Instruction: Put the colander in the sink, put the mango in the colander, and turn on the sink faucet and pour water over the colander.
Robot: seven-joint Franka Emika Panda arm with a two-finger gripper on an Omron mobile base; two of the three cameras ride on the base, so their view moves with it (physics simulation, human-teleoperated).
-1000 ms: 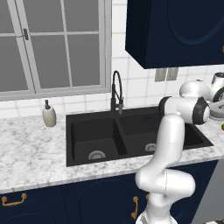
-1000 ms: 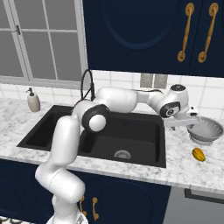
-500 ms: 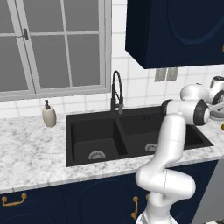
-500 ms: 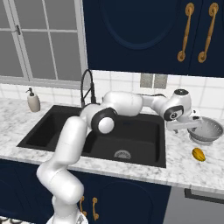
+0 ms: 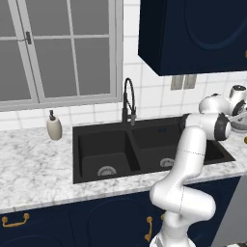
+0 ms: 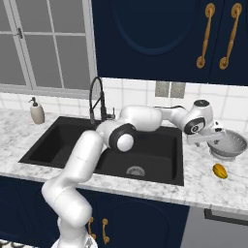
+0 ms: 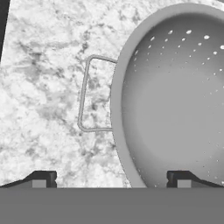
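Observation:
The silver-grey perforated colander point(image 6: 227, 144) stands on the marble counter to the right of the black double-basin sink point(image 6: 58, 145). My gripper point(image 6: 212, 136) hangs open just over its left rim. In the hand view the colander point(image 7: 175, 100) lies close below, its wire handle point(image 7: 85, 94) to the left, and its rim runs between my two fingertips point(image 7: 41, 179). The gripper point(image 7: 110, 180) holds nothing. The yellow-orange mango point(image 6: 220, 170) lies on the counter in front of the colander. The black gooseneck faucet point(image 6: 97, 99) stands behind the sink with no water running. The colander point(image 5: 240, 124) shows at the right edge of the left base view.
A beige soap dispenser point(image 6: 36, 111) stands on the counter left of the sink. Dark blue wall cabinets point(image 6: 160, 38) hang above the colander's side. A window point(image 5: 58, 48) fills the wall to the left of the faucet point(image 5: 128, 103). Marble counter point(image 5: 34, 169) runs on both sides of the sink point(image 5: 106, 149).
The arm has stretched a little further right and the hand has come slightly lower toward the colander's rim. The jaws have stayed open; colander and mango have not moved.

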